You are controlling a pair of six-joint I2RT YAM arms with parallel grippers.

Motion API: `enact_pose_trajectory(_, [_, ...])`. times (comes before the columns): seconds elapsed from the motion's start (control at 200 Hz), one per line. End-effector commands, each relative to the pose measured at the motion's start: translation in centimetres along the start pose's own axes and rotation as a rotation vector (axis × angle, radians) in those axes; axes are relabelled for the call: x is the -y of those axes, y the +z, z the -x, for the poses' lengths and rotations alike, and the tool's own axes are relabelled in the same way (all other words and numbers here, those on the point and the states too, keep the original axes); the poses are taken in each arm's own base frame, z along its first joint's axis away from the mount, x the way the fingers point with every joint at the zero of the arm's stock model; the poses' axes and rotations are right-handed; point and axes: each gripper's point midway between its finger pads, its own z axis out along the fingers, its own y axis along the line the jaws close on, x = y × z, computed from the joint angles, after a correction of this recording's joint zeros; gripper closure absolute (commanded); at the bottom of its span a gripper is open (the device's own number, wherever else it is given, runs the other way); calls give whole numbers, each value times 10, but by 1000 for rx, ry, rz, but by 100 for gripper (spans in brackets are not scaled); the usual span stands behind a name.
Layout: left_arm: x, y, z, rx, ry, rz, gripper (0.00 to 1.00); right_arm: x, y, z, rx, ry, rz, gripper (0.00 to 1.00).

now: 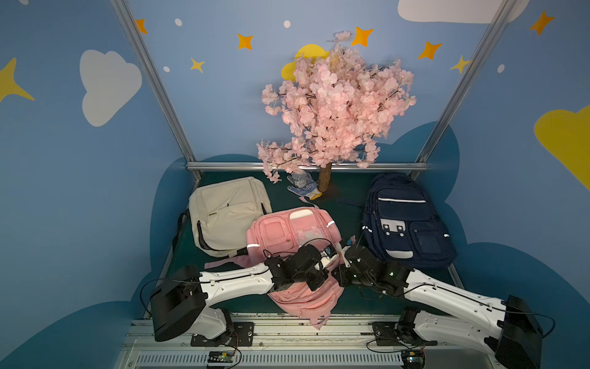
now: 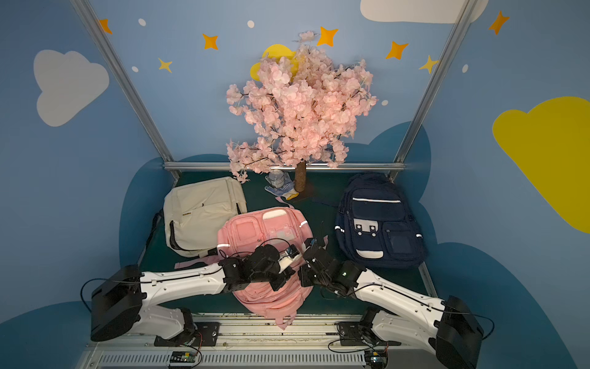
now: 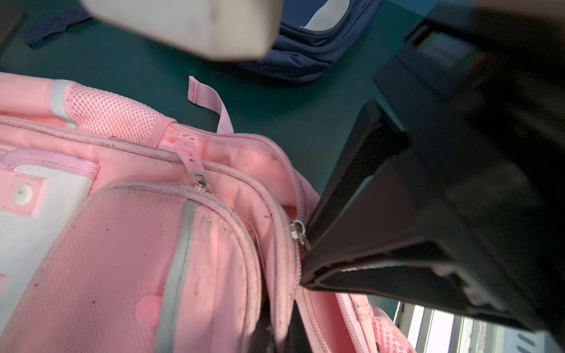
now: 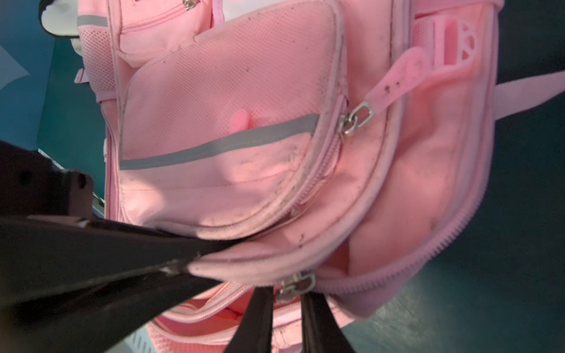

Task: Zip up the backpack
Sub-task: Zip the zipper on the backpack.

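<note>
The pink backpack (image 1: 287,230) (image 2: 255,226) lies in the middle of the green table, and both arms meet over its right side. Its main zipper (image 4: 443,241) gapes, showing the pink lining. My right gripper (image 4: 287,308) is closing on the zipper pull, its two black fingers close on either side of the metal slider (image 4: 295,284) (image 3: 298,230). My left gripper (image 3: 282,336) is shut on a fold of the backpack's fabric beside the opening. The front pocket's zipper pull (image 4: 356,117) lies free.
A cream backpack (image 1: 226,214) lies at the left and a navy backpack (image 1: 405,223) at the right. A pink blossom tree (image 1: 335,105) stands at the back, with a can and a glove (image 1: 300,183) by its trunk. A metal rail (image 1: 287,322) borders the front.
</note>
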Motion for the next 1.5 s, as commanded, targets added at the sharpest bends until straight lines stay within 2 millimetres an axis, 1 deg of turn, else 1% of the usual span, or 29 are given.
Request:
enact_pose_trajectory(0.0, [15,-2,10,25,1,-59,98,11,-6,7,39,4,-59,85])
enact_pose_trajectory(0.21, [12,-1,6,18,4,-42,98,11,-16,3,35,-4,-55,91])
enact_pose_trajectory(0.415, [13,0,6,19,0,-50,97,9,-11,-5,8,-5,-42,91])
enact_pose_trajectory(0.491, [14,0,7,20,-1,-55,98,9,-8,-6,3,-4,-44,94])
enact_pose_trajectory(0.526, [14,0,7,21,0,-56,98,9,-9,-7,-1,-6,-45,96])
enact_pose_trajectory(0.566, [14,0,6,17,-1,-54,97,8,-12,-4,4,-9,-46,100])
enact_pose_trajectory(0.621, [14,1,4,11,-1,-52,98,8,-18,0,14,-22,-55,100])
enact_pose_trajectory(0.661, [13,0,2,8,0,-51,98,14,-22,-1,17,-39,-82,100])
enact_pose_trajectory(0.671, [13,0,3,8,1,-50,97,11,-27,5,34,-43,-78,100])
enact_pose_trajectory(0.686, [13,0,1,5,2,-50,97,11,-31,8,44,-51,-84,100])
enact_pose_trajectory(0.756, [13,0,-3,-1,4,-48,98,22,-42,15,94,-65,-141,100])
enact_pose_trajectory(0.826, [13,-1,-5,-5,6,-48,98,36,-53,19,113,-39,-187,100])
enact_pose_trajectory(0.891, [15,-2,-8,-11,13,-51,98,50,-59,21,99,6,-225,100])
enact_pose_trajectory(0.996, [21,-4,-11,-13,26,-61,98,67,-65,29,87,60,-260,100])
enact_pose_trajectory(1.191, [32,-8,-20,-43,73,-67,98,80,-76,57,59,89,-326,100])
enact_pose_trajectory(1.341, [41,-15,-30,-67,105,-79,98,92,-77,67,18,77,-376,100])
enact_pose_trajectory(1.392, [44,-18,-30,-62,109,-89,98,100,-75,70,11,91,-403,100])
enact_pose_trajectory(1.497, [50,-24,-31,-47,116,-106,98,115,-65,76,1,108,-442,100])
